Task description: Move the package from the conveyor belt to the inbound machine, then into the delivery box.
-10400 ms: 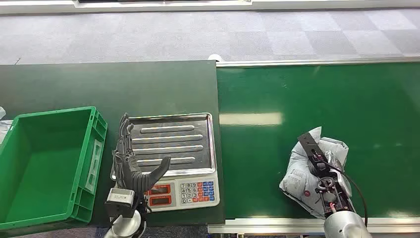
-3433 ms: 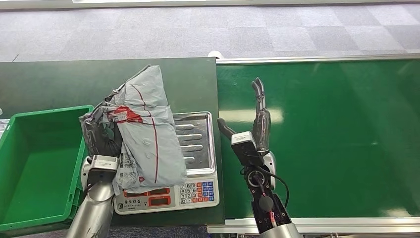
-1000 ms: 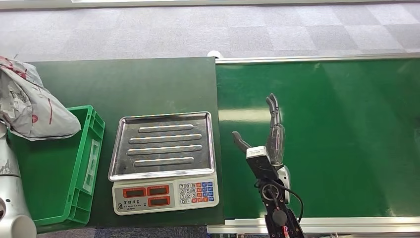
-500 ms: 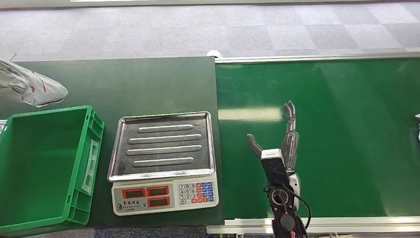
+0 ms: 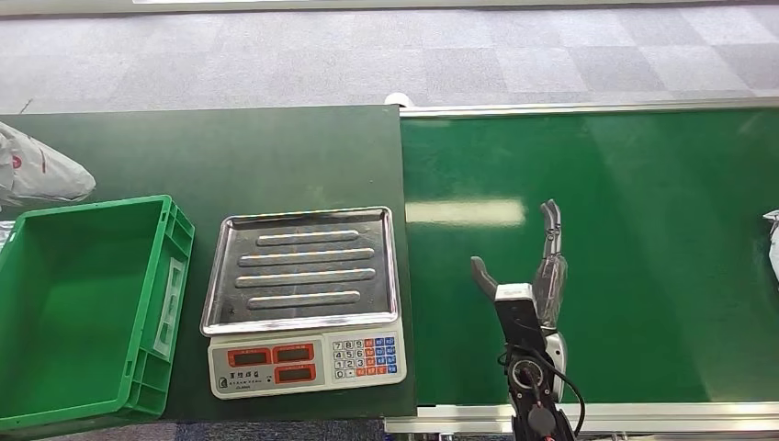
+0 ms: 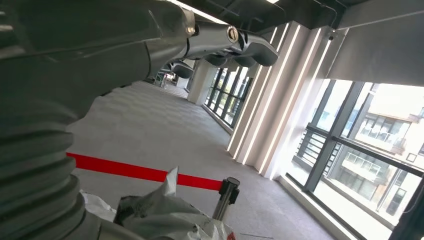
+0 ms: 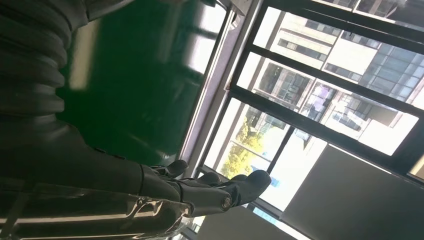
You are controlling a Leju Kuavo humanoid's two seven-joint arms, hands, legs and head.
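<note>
The grey package [image 5: 37,175] with red marks sits at the far left edge of the head view, just beyond the far rim of the green delivery box [image 5: 174,266], which holds nothing. In the left wrist view the package [image 6: 165,215] lies close under my left hand [image 6: 225,45], whose fingers stretch straight out away from it; any hold on it is hidden. My right hand [image 5: 528,285] hovers over the conveyor belt [image 5: 643,184], fingers spread and holding nothing. Its fingertips [image 7: 250,182] are bare in the right wrist view.
The scale [image 5: 303,276] with its bare steel tray stands between the box and the belt. The edge of another grey package [image 5: 772,230] shows at the belt's right end. Something white [image 5: 5,234] lies left of the box.
The package went from the belt leftward over the box and now sits at the far left edge. My right hand rose and moved left over the belt. A package edge appeared at the right.
</note>
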